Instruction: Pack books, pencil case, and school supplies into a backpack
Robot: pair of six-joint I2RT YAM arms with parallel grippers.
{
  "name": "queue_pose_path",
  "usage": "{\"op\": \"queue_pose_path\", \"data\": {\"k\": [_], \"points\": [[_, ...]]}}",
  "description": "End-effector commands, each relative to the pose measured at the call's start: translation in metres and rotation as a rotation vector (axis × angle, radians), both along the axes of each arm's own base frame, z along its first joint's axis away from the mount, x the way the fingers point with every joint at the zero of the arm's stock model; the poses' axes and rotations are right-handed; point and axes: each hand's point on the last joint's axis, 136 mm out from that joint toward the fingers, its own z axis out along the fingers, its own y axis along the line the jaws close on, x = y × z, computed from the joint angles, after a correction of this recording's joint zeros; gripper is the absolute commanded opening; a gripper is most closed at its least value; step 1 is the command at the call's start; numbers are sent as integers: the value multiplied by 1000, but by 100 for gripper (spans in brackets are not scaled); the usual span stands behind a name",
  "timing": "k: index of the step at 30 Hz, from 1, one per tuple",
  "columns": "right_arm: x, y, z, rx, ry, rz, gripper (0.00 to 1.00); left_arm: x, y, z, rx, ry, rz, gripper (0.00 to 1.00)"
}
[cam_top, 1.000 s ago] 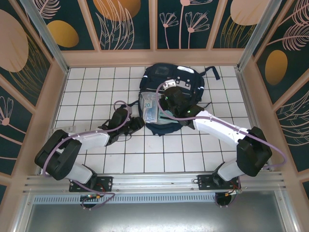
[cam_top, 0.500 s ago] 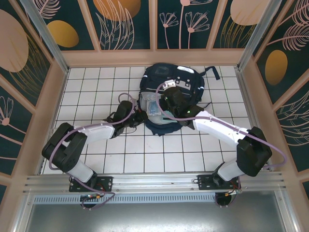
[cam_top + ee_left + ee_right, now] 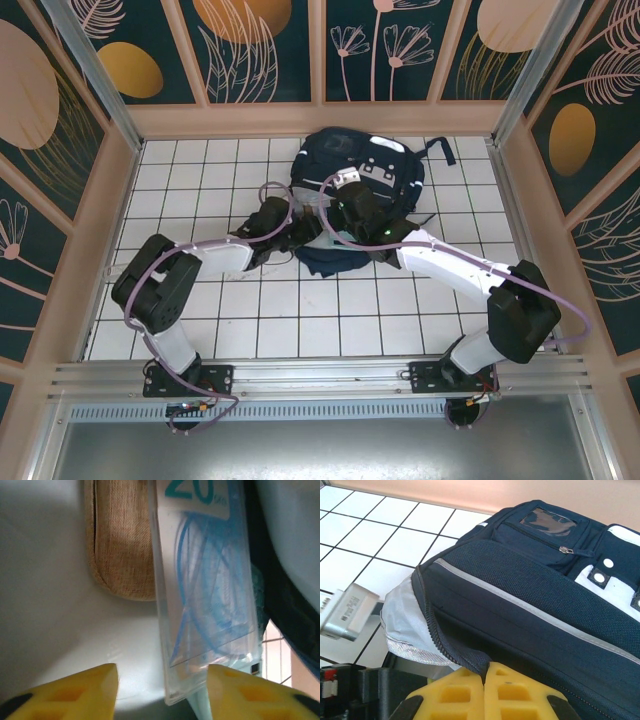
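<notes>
Navy mesh-weave backpack [image 3: 352, 160] lies at 12 o'clock on the table [image 3: 200, 180]. Tan coarse-woven pencil case [image 3: 122, 545] sits at 9 o'clock of the flat clear packet [image 3: 205, 580]. Your left gripper [image 3: 159, 680] is spread, empty; your right gripper [image 3: 485, 672] pinches the backpack's zipper rim.

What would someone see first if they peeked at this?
The big navy backpack sits at the far middle of the white tiled table, with both robot arms reaching to its mouth. The jaws of the right arm pinch its zipper edge, holding it open. Inside, the yellow jaws of the left arm stand open before a clear packet marked 20 and a tan pencil case.
</notes>
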Motion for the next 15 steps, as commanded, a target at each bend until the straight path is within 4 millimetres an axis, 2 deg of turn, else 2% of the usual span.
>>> {"op": "queue_pose_path", "data": {"k": [1,3,5,9,11,15], "points": [[10,3,28,52,-70,-23,5,-1,24,16,82,-51,52,62],[11,4,28,57,-71,-20,5,-6,35,23,112,-62,70,67],[11,4,28,62,-70,-19,5,-13,48,29,152,-70,94,68],[9,4,30,73,-75,-11,5,-23,84,28,266,-58,186,87],[8,5,31,82,-76,-5,5,-24,108,28,336,-53,243,97],[5,5,35,99,-84,5,5,-18,163,28,436,-18,388,98]]}}
